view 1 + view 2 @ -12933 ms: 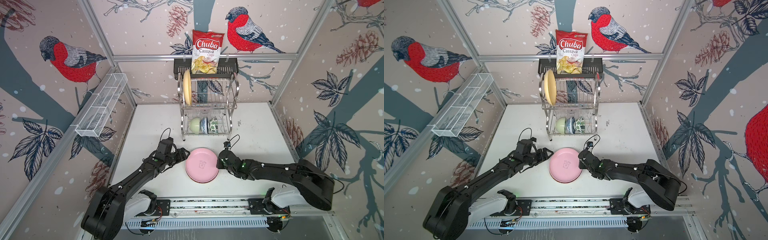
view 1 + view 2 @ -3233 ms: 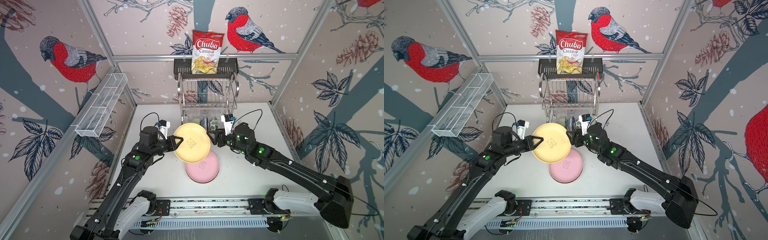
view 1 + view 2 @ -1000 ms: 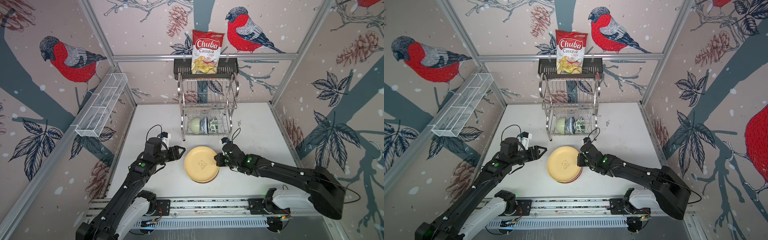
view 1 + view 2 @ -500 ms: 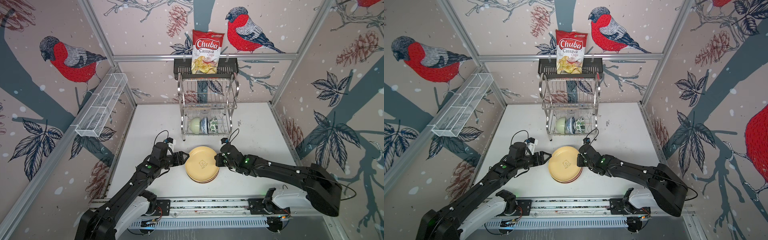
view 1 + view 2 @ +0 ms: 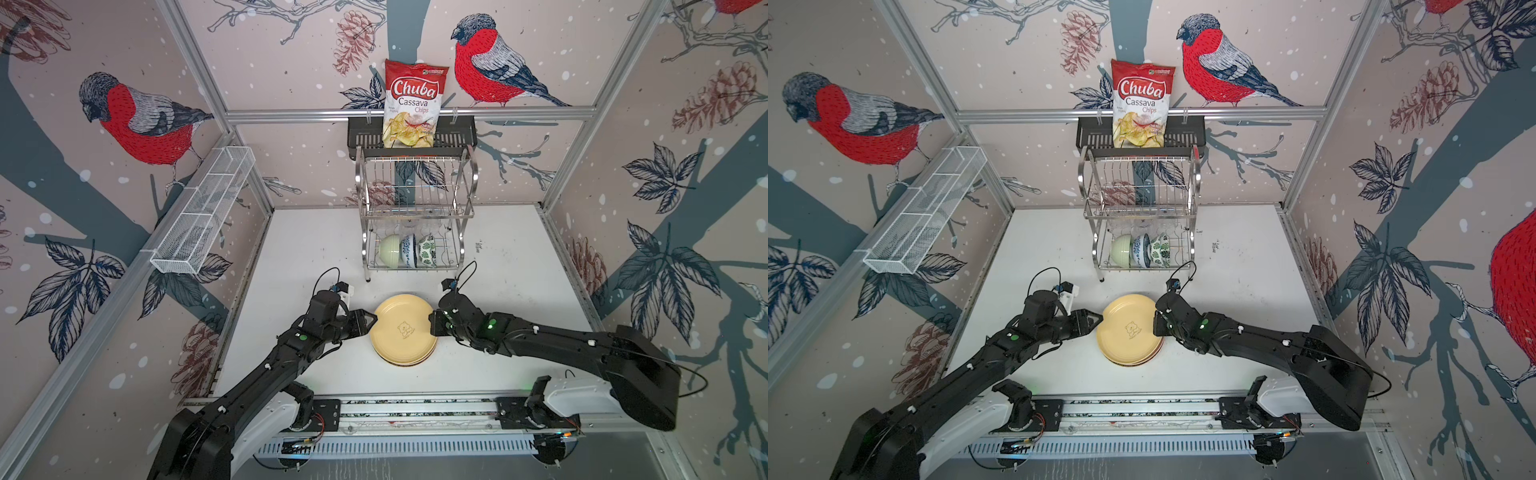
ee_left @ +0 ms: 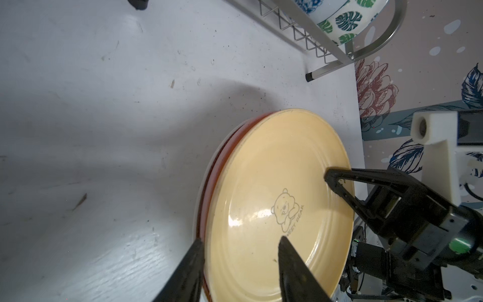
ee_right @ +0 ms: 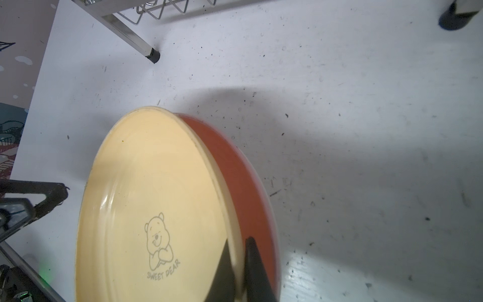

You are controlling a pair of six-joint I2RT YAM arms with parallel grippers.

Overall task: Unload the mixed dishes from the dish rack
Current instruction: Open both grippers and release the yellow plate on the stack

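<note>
Centre of the desk (image 5: 299,241), at 6 o'clock from the dish rack (image 5: 415,212): the cream-yellow plate (image 5: 403,328), face up with a bear print, lies on the pink plate (image 7: 245,167). In both top views the yellow plate (image 5: 1129,328) sits slightly toward 11 o'clock of the plate beneath.

Right jaws, at the yellow plate's 3 o'clock rim, are clenched on that rim. The right wrist view shows the two fingers (image 7: 254,264) almost together, one over the yellow face and one under the edge. The gripped edge stands clear of the pink plate, whose inner wall shows below it.

Left jaws, at the 9 o'clock rim, stand apart and straddle the stack's edge. In the left wrist view one of the fingers (image 6: 292,264) lies over the yellow face and the other beside the stack on the desk side.

At 12 o'clock the rack's lower tier holds three bowls on edge, side by side: the pale green bowl (image 5: 389,249), the blue-white patterned bowl (image 5: 408,250) and the green-leaf print bowl (image 5: 427,250).

Above the rack, a Chuba cassava chips bag (image 5: 411,102) stands in the black shelf basket (image 5: 363,135). A white mesh tray (image 5: 203,212) hangs on the wall at 10 o'clock.
</note>
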